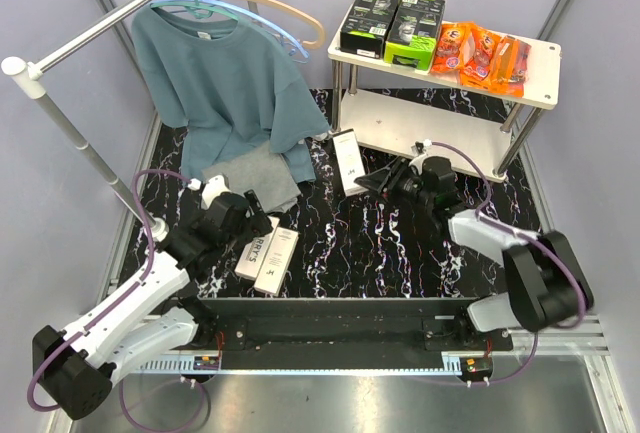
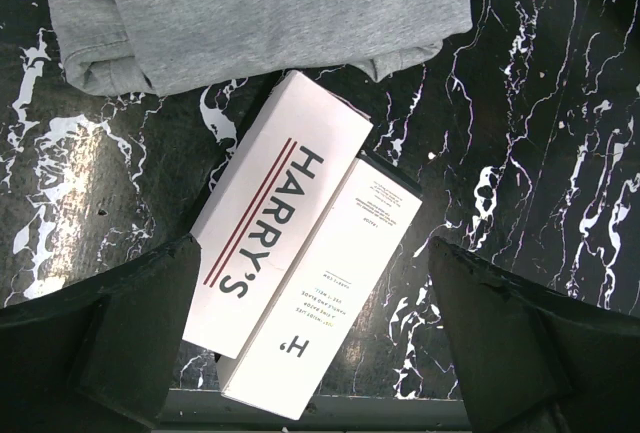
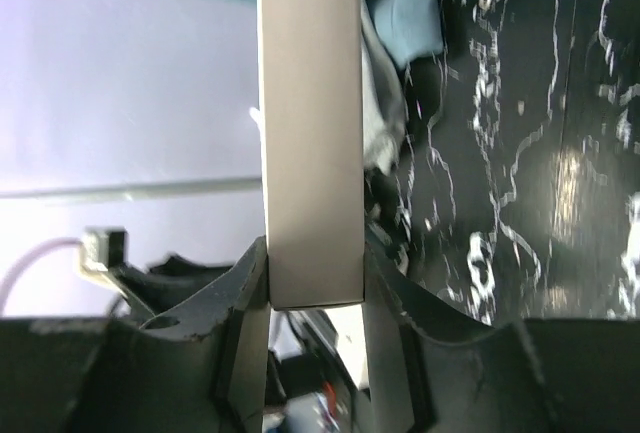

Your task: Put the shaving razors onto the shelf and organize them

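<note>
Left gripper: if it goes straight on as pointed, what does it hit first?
Most likely the two white HARRY'S boxes, lying side by side under the open left gripper; exact depth unclear.

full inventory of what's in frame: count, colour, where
green boxes: 2, black and lime green, shelf top, left end
blister packs: looks like 3, orange, shelf top, right of the green boxes
white boxes: 3, white; two side by side on the table under the left hand, one held by the right hand
shelf: 1, cream boards, silver legs, far right
cloth: 1, grey, folded, on the table past the two white boxes
sweatshirt: 1, teal, hanging from the rail
hangers: at least 3, teal, blue, peach, on the rail
rail: 1, silver, far left
table: 1, black with white veins
left hand: open, above the two white boxes
right hand: shut on a white box
</note>
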